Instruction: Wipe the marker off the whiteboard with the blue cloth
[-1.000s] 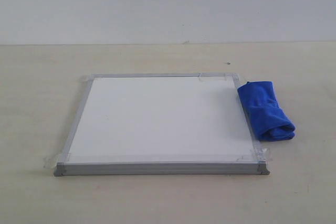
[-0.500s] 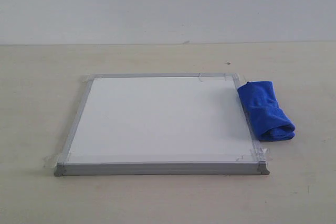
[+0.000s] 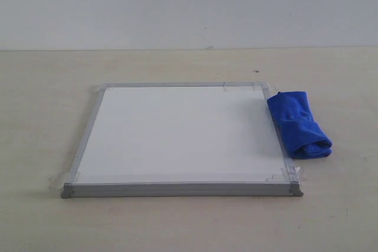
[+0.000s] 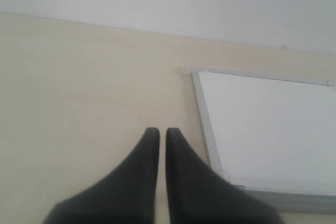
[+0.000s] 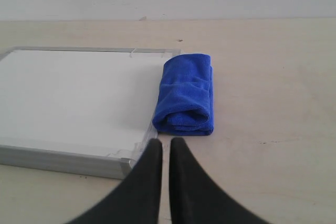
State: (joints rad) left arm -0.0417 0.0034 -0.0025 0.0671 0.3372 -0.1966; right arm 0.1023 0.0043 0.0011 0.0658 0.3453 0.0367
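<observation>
the exterior view sits low in front of the table (image 3: pixel 177 63) and faces the back wall (image 3: pixel 177 4), far enough off to take in the whole whiteboard (image 3: pixel 177 134) and the blue cloth (image 3: pixel 298 125). the left wrist view looks forward past the left gripper (image 4: pixel 158 131), close above the table, and catches the whiteboard's left side. the right wrist view looks past the right gripper (image 5: pixel 165 141) at the blue cloth and the whiteboard's right side. all three views share the whiteboard.

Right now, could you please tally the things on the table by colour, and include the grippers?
White: 1, the whiteboard
Blue: 1, the blue cloth
Black: 2, the left gripper and the right gripper
Total: 4
</observation>
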